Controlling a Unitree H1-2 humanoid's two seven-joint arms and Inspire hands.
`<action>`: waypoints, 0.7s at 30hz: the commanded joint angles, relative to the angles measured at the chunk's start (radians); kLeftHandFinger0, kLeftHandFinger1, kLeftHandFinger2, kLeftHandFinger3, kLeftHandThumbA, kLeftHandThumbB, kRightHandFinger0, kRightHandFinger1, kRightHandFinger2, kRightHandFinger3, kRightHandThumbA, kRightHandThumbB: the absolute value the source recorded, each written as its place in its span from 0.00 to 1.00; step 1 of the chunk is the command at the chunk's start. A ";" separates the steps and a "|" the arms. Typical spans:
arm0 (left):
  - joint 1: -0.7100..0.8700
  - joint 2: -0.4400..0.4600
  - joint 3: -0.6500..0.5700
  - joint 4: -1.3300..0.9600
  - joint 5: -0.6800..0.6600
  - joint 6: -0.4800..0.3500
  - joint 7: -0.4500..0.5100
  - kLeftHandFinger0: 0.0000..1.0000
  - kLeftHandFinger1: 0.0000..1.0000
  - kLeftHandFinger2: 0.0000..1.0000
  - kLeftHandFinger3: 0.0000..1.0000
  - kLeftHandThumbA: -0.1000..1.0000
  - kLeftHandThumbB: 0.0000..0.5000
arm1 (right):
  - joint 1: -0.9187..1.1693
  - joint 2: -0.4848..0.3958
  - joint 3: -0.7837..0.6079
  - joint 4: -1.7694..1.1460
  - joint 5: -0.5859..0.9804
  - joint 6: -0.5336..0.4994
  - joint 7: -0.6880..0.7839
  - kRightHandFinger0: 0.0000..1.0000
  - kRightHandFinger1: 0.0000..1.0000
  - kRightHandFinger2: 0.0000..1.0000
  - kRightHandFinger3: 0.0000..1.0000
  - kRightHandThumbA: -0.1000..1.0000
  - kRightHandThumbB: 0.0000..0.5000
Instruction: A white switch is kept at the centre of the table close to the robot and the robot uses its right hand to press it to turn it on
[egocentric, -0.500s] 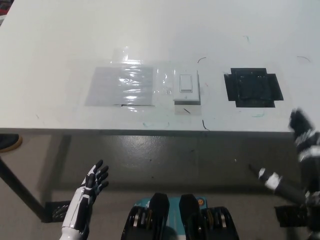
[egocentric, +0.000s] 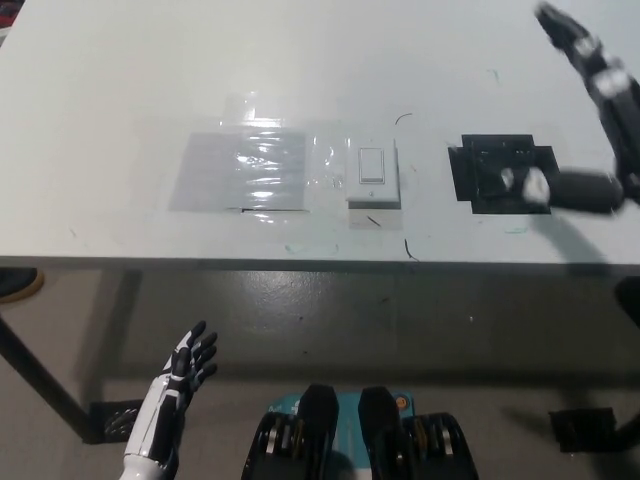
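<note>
At the lower left, below the table edge, the white left hand (egocentric: 187, 362) is resting with its fingers spread apart and holding nothing. It is staying well apart from the work.

On the white table (egocentric: 120, 80), a sheet of clear shiny plastic (egocentric: 245, 170) is lying flat, left of the centre. Just beside it on the right, the white switch (egocentric: 372, 173) is sitting near the front edge of the table, about in the middle. It is a flat square plate with a small upright rocker in its centre. I am judging that it is light and made of hard, stiff plastic, so it could be sliding on the smooth table if it is pushed sideways; clear tape seems to be holding it, but I cannot be sure. There is nothing to grasp here. The press should be coming straight down on the rocker, on one end of it, with one fingertip.

Further right, a patch of black tape (egocentric: 480, 150) is lying on the table. Above it, the black right hand (egocentric: 585, 52) is hovering over the far right side, blurred, with fingers stretched out and holding nothing. It is well apart from the switch and not touching it.
</note>
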 joint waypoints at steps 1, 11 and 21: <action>-0.020 0.008 -0.002 -0.028 -0.009 -0.057 -0.013 1.00 1.00 1.00 1.00 1.00 0.18 | -0.413 -0.079 0.169 0.210 0.040 0.310 0.352 1.00 1.00 1.00 1.00 1.00 0.49; -0.023 0.013 -0.008 -0.031 -0.025 -0.054 -0.030 1.00 1.00 1.00 1.00 1.00 0.21 | -0.605 0.001 0.343 0.512 -0.049 0.310 0.454 1.00 1.00 1.00 1.00 1.00 0.49; -0.039 0.020 -0.014 -0.017 -0.018 -0.054 -0.035 1.00 1.00 1.00 1.00 1.00 0.20 | -0.697 0.046 0.492 0.668 -0.129 0.310 0.486 1.00 1.00 1.00 1.00 1.00 0.69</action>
